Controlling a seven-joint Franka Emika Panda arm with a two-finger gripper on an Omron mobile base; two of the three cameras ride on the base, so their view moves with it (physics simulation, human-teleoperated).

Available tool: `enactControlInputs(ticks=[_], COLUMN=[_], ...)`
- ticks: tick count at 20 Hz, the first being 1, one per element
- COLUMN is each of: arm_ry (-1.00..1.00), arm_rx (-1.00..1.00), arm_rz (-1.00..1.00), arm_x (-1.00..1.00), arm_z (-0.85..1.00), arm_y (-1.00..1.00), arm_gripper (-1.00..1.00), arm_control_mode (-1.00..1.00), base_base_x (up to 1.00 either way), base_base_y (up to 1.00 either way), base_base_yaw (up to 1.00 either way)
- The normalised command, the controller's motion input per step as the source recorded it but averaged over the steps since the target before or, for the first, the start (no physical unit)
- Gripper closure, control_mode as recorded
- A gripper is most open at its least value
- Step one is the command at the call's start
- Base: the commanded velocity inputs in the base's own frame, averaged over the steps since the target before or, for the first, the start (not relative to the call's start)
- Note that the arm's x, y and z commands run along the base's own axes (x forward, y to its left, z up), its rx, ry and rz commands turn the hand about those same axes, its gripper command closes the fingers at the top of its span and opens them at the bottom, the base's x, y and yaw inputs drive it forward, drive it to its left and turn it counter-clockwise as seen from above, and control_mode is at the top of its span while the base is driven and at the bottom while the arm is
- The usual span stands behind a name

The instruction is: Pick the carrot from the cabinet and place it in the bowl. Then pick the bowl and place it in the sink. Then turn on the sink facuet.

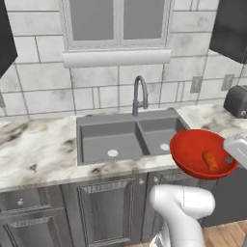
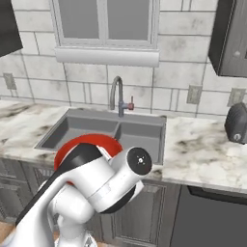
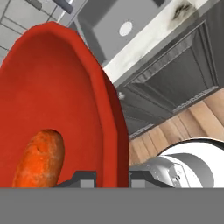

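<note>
The red bowl [image 1: 195, 149] hangs in the air in front of the counter edge, just right of the sink [image 1: 103, 140], tilted toward me. The stubby orange carrot [image 1: 211, 161] lies inside it, and in the hand view the carrot [image 3: 39, 159] rests low against the bowl's wall [image 3: 52, 87]. My gripper [image 3: 112, 179] is shut on the bowl's rim, one finger inside and one outside, at the bowl's right side [image 1: 230, 157]. The two-basin sink [image 2: 96, 128] lies beyond, and the gooseneck faucet [image 1: 140, 94] stands behind it. In the right base view my arm hides most of the bowl [image 2: 91, 141].
A marble counter [image 1: 38, 149] runs both sides of the sink. Dark grey panelled cabinet doors [image 1: 106, 210] stand below it, and an upper cabinet [image 2: 232, 36] hangs at the right. A dark toaster [image 2: 237, 123] sits at the far right. A window [image 1: 116, 24] is above the faucet.
</note>
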Motion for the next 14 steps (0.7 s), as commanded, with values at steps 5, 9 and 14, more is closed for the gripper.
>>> enactControlInputs(ticks=[5,9,14], arm_ry=[0.00,0.00,0.00], arm_rx=[0.00,0.00,0.00], arm_rz=[0.00,0.00,0.00], arm_x=[0.00,0.00,0.00], arm_z=[0.00,0.00,0.00], arm_y=[0.00,0.00,0.00], arm_gripper=[1.00,1.00,1.00], arm_control_mode=[1.00,1.00,1.00], base_base_x=[0.61,0.78,0.62], base_base_y=[-0.51,-0.03,-0.13], base_base_yaw=[0.01,0.03,0.06])
